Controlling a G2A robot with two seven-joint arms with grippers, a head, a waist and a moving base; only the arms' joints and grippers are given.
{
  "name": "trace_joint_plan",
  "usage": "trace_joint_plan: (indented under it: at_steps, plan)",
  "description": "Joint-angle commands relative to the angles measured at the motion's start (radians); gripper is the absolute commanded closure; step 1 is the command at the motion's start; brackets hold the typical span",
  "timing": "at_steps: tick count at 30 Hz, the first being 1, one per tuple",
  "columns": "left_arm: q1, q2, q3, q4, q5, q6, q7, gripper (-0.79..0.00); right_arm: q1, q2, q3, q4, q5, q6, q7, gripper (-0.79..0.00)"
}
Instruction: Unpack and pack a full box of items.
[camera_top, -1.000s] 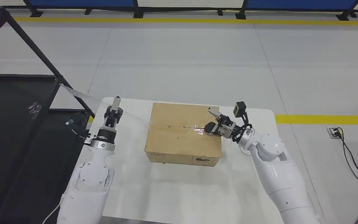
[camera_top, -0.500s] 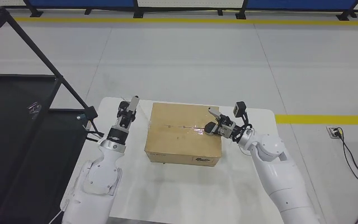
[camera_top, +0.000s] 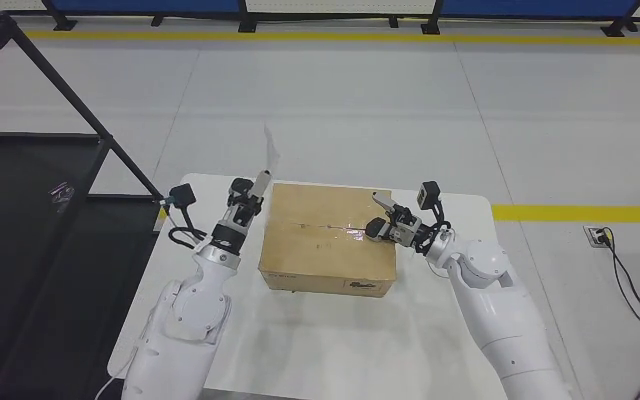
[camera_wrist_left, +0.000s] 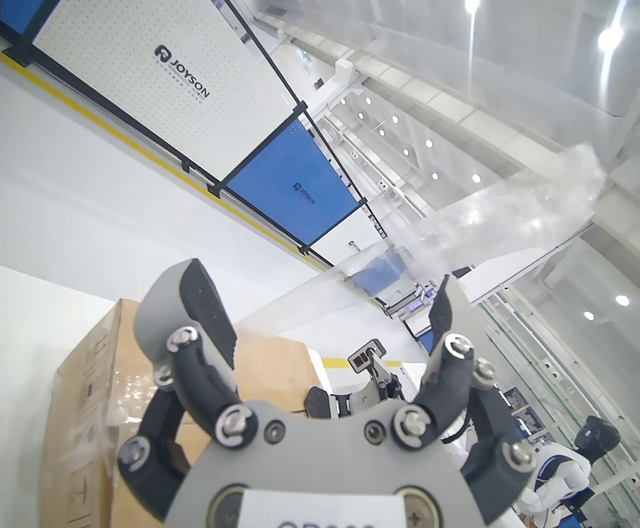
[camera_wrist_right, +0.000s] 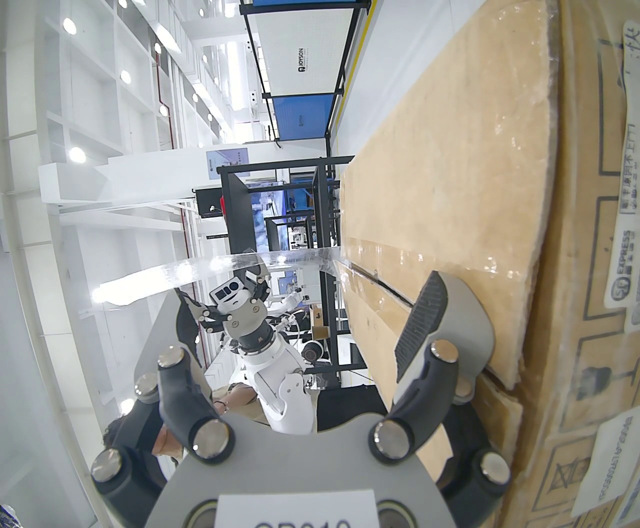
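At box edge | right gripper spread | left gripper spread, tape at fingertip

Pale floor with yellow line, blue-and-white partition panels, black metal frame, bright ceiling lights.

The box is closed, so whatever is inside is hidden, as is its far wall at 12 o'clock. The clear tape strip lifting off its 9 o'clock edge blurs out at the free end. Whether it touches the left gripper I cannot tell. A label on the 3 o'clock wall is cut off by the picture's edge.
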Motion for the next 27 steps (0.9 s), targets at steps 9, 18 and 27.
trace_joint_plan:
  at_steps: [9, 18, 27]
  plan:
    - [-0.038, 0.011, -0.125, 0.06, -0.039, 0.043, -0.008, -0.785, 0.0, 0.0, 0.0, 0.0, 0.0, 0.0, 0.0, -0.785]
    - [0.03, 0.022, -0.215, 0.125, -0.133, -0.016, -0.037, -0.785, 0.0, 0.0, 0.0, 0.0, 0.0, 0.0, 0.0, -0.785]
    - [0.066, 0.027, -0.243, 0.171, -0.14, -0.039, -0.04, -0.785, -0.018, -0.004, -0.017, -0.08, 0.045, -0.035, -0.039, -0.785]
